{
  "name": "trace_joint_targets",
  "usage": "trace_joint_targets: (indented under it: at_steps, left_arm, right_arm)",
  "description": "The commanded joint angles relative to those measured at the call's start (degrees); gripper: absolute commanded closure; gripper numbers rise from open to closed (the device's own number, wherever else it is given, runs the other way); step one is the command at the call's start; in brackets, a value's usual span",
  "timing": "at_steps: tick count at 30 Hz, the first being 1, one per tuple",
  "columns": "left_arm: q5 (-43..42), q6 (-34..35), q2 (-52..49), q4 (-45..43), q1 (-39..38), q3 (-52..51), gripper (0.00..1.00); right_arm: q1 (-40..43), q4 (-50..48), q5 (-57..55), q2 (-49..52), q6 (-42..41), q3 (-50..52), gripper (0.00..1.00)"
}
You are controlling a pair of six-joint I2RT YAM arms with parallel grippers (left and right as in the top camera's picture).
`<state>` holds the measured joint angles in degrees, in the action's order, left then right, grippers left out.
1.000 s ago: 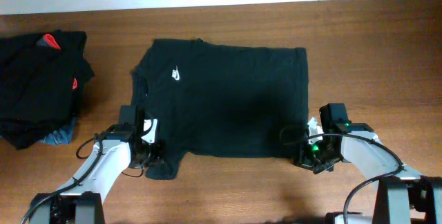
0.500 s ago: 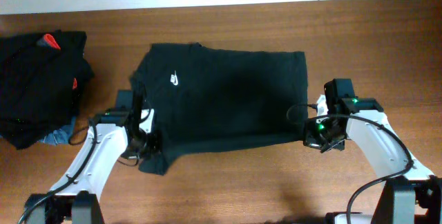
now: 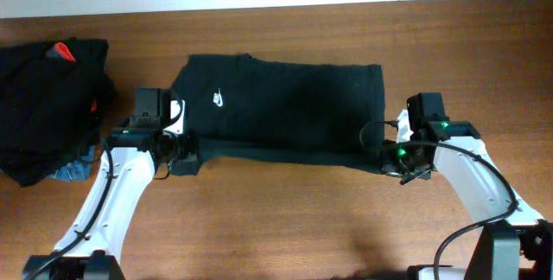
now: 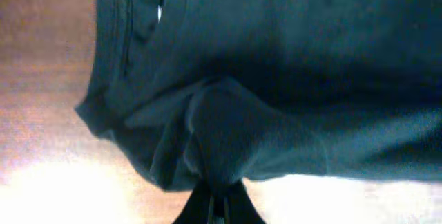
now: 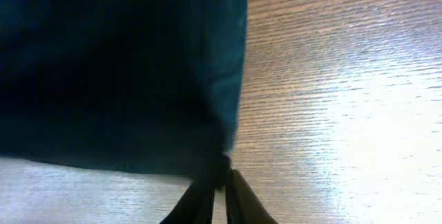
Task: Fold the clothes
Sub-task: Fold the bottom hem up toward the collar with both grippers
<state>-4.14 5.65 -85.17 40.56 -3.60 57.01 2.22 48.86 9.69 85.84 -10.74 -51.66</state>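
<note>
the black shirt (image 3: 285,107) lies spread sideways across the middle of the table (image 3: 302,228), its small white logo (image 3: 221,99) facing up near the left end. along the near side a band of cloth runs from one gripper to the other, and it looks doubled over the rest of the shirt.

the left gripper (image 3: 183,148) sits at the left end of that band, by the sleeve. from its wrist camera the fingers (image 4: 202,210) show at the bottom of the frame, pressed together on a bunch of the shirt. the fabric puckers and fans out from where they pinch it.

the right gripper (image 3: 393,155) is at the other end, at the shirt's near right corner. from its wrist camera the two fingers (image 5: 195,200) stand almost together with a thin slit of light between them. the corner of the shirt comes right down to their tips. i can't tell whether the corner is gripped or only touching them. bare wood shows just to the right of that corner.

a pile (image 3: 47,107) of other dark clothes sits at the far left of the table, apart from the shirt. a bit of red shows on top of it and a scrap of blue at its near edge.
</note>
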Motion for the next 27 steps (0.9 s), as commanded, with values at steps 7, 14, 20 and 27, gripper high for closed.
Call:
trace_joint_targets:
  at_steps: [7,14,20,27]
  left_arm:
    - [1.0,0.1,1.0,-4.8,0.0,1.0,0.90]
    - [0.9,0.1,1.0,-4.6,0.0,1.0,0.90]
    - [0.9,0.1,1.0,-4.5,0.0,1.0,0.90]
    - [0.9,0.1,1.0,-4.2,0.0,1.0,0.90]
  right_arm:
    - [0.1,-4.0,-1.4,0.0,-0.5,-0.8,0.87]
    - [0.0,-0.1,-1.3,0.0,-0.5,-0.2,0.82]
    - [0.0,-4.2,2.6,0.0,-0.5,4.2,0.69]
    - [0.0,-8.0,4.7,2.3,-0.5,4.5,0.67]
